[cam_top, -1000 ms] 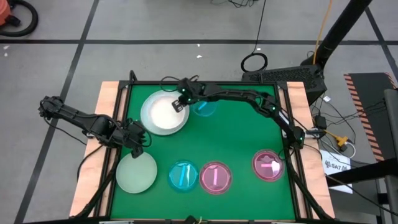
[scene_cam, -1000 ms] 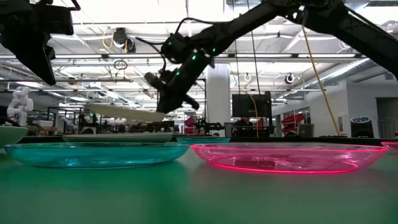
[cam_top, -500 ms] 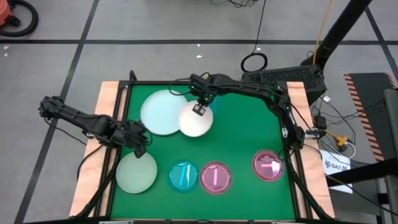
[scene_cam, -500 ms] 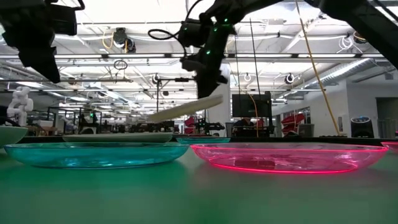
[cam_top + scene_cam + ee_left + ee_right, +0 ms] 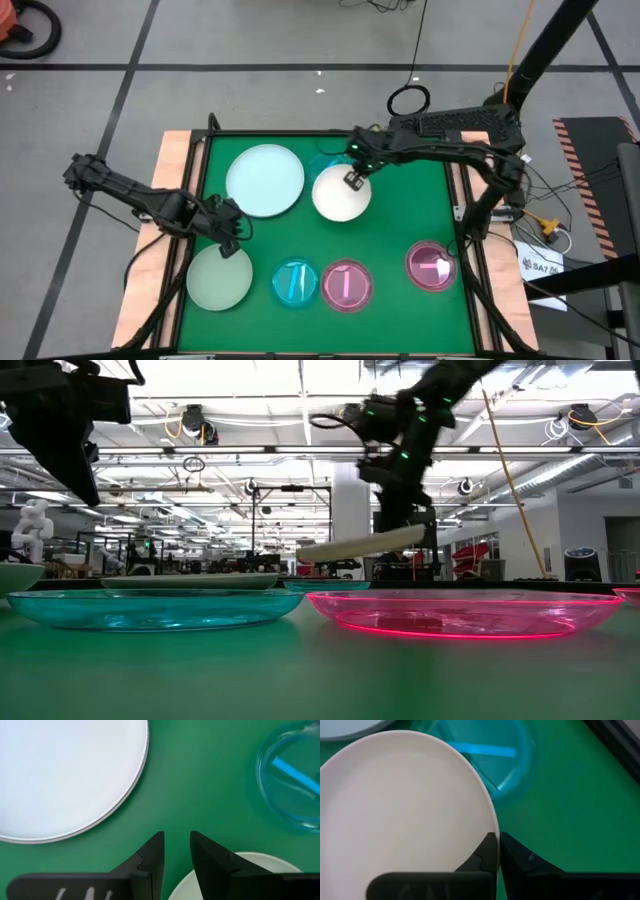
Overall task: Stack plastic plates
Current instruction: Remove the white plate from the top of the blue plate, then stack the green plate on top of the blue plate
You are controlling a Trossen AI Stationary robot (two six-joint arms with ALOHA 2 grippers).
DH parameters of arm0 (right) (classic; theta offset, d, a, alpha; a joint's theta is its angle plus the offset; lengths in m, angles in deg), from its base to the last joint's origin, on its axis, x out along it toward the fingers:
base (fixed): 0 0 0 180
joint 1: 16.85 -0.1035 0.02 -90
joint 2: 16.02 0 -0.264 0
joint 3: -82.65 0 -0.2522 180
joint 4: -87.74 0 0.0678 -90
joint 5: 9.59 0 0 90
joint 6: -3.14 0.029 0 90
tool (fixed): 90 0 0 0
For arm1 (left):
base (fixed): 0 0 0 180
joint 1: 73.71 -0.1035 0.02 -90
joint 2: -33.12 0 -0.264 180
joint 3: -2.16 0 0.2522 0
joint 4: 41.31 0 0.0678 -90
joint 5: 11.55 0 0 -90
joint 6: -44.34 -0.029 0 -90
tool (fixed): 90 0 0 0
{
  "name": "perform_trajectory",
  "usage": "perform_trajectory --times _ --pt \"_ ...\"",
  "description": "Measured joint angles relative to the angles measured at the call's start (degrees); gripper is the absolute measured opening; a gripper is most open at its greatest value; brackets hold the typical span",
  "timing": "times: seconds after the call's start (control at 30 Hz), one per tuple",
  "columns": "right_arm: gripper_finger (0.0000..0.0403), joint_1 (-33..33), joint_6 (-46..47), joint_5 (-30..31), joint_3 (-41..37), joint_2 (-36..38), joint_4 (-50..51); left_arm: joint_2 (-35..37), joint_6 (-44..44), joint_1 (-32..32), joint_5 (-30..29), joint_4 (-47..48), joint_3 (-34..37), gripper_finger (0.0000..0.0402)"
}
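Note:
My right gripper (image 5: 352, 180) is shut on a white plate (image 5: 340, 196) above the middle of the green mat. A pale blue plate (image 5: 265, 180) lies flat to its left, and a translucent cyan plate (image 5: 326, 163) lies just beyond it, partly hidden. Near the front edge lie a pale green plate (image 5: 220, 278), a cyan plate (image 5: 295, 282) and two pink plates (image 5: 346, 284) (image 5: 432, 265). My left gripper (image 5: 228, 236) hovers open over the green plate's far rim (image 5: 260, 865), touching nothing. My right gripper pinches the white plate's rim (image 5: 487, 827) between its two fingers, on the plate's far right side, coming slanting from above. The plate is lifted clear of the mat and tilted, its free edge (image 5: 305, 553) lower than the held edge.
A black frame (image 5: 175, 150) borders the green mat on all sides. Bare mat shows at the right (image 5: 410, 200) between the white plate and the right-hand pink plate. The left arm (image 5: 120, 185) reaches in over the left frame.
My right gripper has carried the white plate from above the pale blue plate toward the table's right, uncovering the blue plate. The white plate has stayed lifted and now tilts down at its free edge. My left gripper has barely moved.

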Motion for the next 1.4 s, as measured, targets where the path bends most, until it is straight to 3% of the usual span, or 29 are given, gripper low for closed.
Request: perform_trajectory --times 0.27,0.47,0.7,0.9,1.13,1.4 --pt "0.0001 4.0 3.1 -0.3 -20.9 10.0 -17.9 -2.3 -9.5 0.0 5.2 -0.7 0.0 0.0099" --pt "0.0002 4.2 2.3 -0.3 -27.8 14.4 -19.4 -4.1 -19.2 0.1 14.5 -0.8 0.0 0.0099" --pt "0.0003 4.2 0.0 -0.2 -30.3 14.8 -20.9 -9.0 -24.5 1.3 21.3 -0.9 0.0 0.0099" --pt "0.0016 4.2 -0.3 -0.2 -30.3 14.8 -20.9 -14.3 -22.3 1.6 20.7 -0.9 0.0 0.0099" --pt "0.0068 4.2 -0.3 -0.2 -30.3 14.8 -20.3 -19.3 -24.4 1.6 19.5 0.5 0.0 0.0099" --pt "0.0143 4.2 0.1 -0.2 -30.3 14.8 -20.1 -19.4 -27.6 -0.3 18.8 4.6 -1.4 0.0099"
